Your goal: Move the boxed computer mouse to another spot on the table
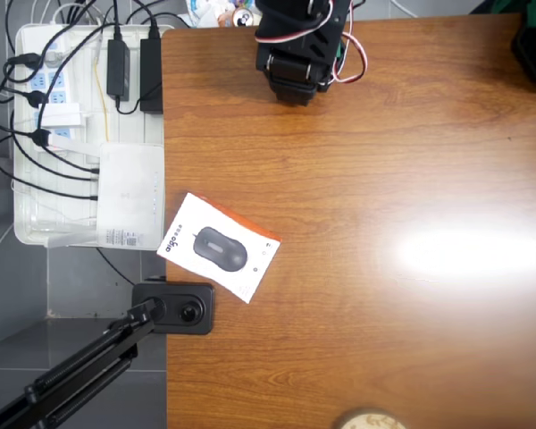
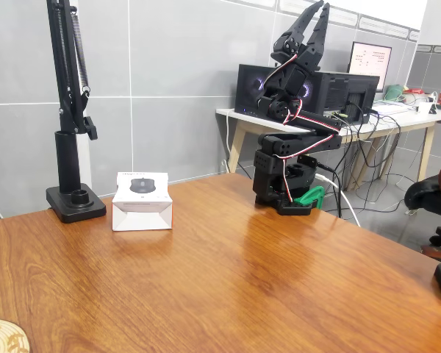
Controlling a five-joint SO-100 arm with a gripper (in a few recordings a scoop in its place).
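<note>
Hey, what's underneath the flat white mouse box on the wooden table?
The flat white mouse box lies directly on the reddish-brown wooden table, near its edge. Nothing pokes out beneath it; the covered patch is hidden.

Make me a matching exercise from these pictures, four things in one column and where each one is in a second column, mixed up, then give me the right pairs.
Things:
1. mouse box
2. pincer
3. black stand base
4. white tray

Places:
A. raised high, pointing up, above the arm's base
B. off the table's edge, holding cables and power strips
C. lying flat on the table near its edge, beside the stand
D. at the table's edge, carrying a tall black pole

Pairs: 1-C, 2-A, 3-D, 4-B
</note>
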